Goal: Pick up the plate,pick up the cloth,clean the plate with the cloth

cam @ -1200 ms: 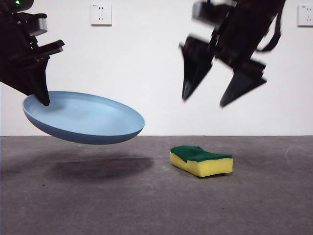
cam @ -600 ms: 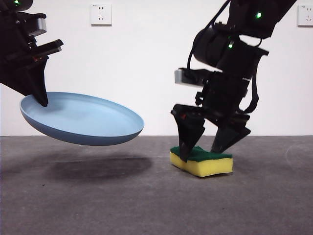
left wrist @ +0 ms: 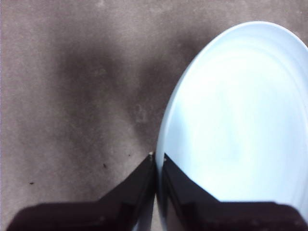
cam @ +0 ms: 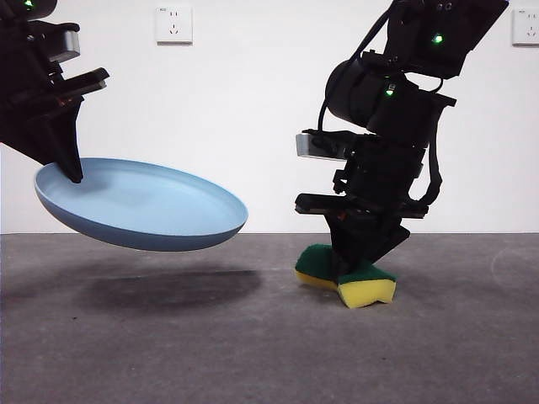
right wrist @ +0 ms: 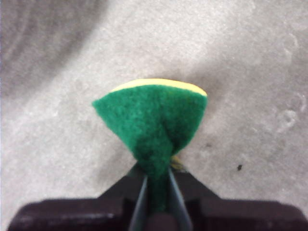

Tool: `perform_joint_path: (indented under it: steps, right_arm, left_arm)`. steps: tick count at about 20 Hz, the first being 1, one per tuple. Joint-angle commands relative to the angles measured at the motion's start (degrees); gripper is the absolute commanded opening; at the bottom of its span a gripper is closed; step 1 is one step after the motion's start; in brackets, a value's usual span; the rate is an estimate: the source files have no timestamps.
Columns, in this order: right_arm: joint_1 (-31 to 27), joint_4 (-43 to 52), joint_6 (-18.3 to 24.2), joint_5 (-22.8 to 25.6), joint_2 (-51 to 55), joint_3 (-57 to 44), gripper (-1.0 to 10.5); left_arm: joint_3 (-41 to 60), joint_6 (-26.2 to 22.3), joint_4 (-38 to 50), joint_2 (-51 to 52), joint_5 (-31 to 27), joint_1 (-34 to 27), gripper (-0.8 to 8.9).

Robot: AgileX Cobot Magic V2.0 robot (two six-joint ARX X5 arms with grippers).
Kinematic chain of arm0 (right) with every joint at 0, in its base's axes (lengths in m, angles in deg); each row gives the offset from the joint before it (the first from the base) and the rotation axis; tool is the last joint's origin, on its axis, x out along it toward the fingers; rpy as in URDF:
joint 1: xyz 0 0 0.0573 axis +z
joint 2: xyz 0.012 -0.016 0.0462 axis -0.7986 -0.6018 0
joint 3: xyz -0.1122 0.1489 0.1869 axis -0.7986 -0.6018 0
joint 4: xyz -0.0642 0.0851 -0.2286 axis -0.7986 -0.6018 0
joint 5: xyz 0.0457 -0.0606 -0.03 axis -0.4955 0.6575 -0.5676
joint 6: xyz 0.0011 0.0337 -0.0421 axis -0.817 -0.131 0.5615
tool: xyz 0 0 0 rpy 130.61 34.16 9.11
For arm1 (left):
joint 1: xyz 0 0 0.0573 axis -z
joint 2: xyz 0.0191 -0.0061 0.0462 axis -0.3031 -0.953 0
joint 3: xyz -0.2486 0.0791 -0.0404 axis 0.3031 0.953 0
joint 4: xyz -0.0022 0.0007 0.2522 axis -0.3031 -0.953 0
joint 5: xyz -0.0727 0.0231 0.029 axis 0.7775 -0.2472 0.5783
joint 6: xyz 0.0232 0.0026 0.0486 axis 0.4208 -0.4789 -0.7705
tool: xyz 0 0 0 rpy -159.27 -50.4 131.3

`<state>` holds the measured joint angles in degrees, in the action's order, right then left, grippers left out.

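Note:
The light blue plate [cam: 143, 206] hangs tilted above the table at the left, held by its rim in my left gripper [cam: 74, 172]. In the left wrist view the jaws are shut on the plate's edge [left wrist: 231, 120], with the gripper [left wrist: 158, 161] at the rim. The cloth, a yellow sponge with a green top [cam: 358, 282], lies on the table at the right, squeezed and folded. My right gripper [cam: 358, 265] is shut on it from above. In the right wrist view the green face [right wrist: 151, 120] bulges out from between the shut jaws of the right gripper [right wrist: 156, 175].
The grey table top [cam: 210, 353] runs to a white wall with two sockets [cam: 173, 23]. The plate's shadow [cam: 168, 288] lies on the table below it.
My right gripper came down from high above onto the sponge and shut on it, pinching it into a fold. The left gripper and plate have stayed almost still.

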<state>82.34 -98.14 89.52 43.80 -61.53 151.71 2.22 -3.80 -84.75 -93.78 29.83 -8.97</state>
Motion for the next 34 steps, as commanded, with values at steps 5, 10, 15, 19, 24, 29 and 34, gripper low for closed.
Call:
perform_joint_path:
  steps: [5, 10, 15, 19, 24, 29, 34]
  right_arm:
    - [2.19, 0.35, -6.27, 0.11, 11.82, 0.42, -0.1]
    - [4.79, -0.09, -9.51, -3.08, 20.70, 0.42, -0.1]
    - [8.90, -2.43, -11.13, -3.69, 21.59, 0.39, -0.1]
    - [11.87, -2.19, -11.10, 2.89, 20.87, 0.39, -0.1]
    - [12.37, -0.39, -11.13, 3.48, 18.36, 0.42, -0.1]
    - [13.46, -0.07, -12.52, -2.38, 15.32, 0.39, -0.1]
    - [18.62, -4.68, -12.66, -5.77, 15.26, 0.39, -0.1]
  left_arm:
    - [0.50, -0.46, 2.05, -0.11, 0.02, 0.77, -0.07]
    - [0.50, 1.38, 3.26, -0.11, 0.24, 5.88, -0.07]
    - [0.50, 3.04, 5.64, -0.11, 0.37, 14.08, -0.07]
    - [0.50, 3.04, 5.75, -0.11, 0.61, 18.05, -0.07]
    - [0.50, 4.39, 7.19, -0.11, 11.39, 18.27, -0.07]
    - [0.50, 4.44, 7.89, -0.11, 11.85, 18.23, -0.07]
    - [0.50, 4.57, 9.38, -0.11, 10.45, 17.53, -0.07]
